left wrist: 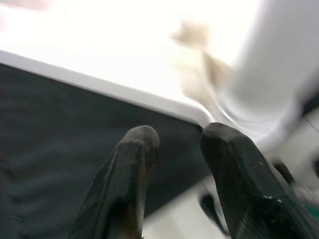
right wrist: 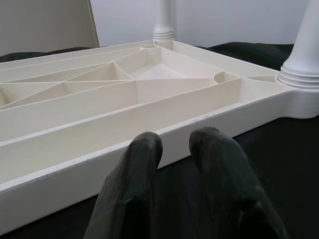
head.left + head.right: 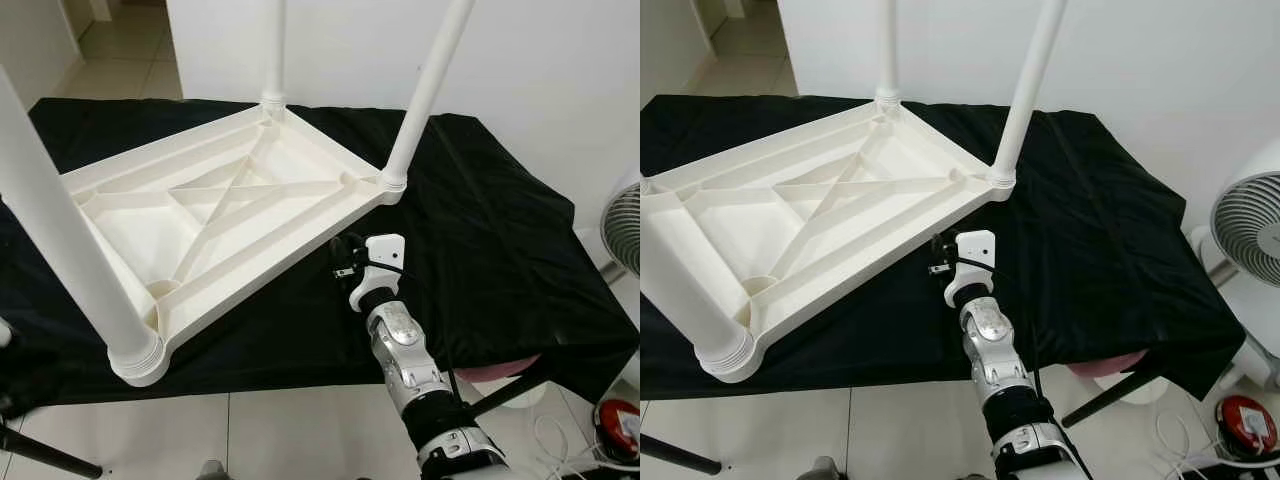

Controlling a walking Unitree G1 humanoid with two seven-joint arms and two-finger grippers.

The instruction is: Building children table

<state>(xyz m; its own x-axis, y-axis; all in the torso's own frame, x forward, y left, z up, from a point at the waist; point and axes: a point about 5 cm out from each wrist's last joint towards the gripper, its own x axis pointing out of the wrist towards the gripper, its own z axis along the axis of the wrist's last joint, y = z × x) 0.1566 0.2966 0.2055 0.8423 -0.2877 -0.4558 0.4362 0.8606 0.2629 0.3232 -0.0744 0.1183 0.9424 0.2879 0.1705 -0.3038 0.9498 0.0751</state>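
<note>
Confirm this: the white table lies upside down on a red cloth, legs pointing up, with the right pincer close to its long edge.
One detail is off: the cloth is black, not red, as the left eye view shows. The rest holds: the white table lies upside down on it, legs pointing up, and the right pincer sits close to its long edge, as the right wrist view also shows.

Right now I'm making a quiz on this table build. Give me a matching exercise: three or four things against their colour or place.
Things:
1. upturned tabletop
2. cloth
3. right hand
4. fan

Descriptions:
A. black, spread under the table parts
B. on the floor at the far right
C. cream white, ribbed underside up
D. over the cloth, beside the tabletop's near long edge

Pairs: 1-C, 2-A, 3-D, 4-B
</note>
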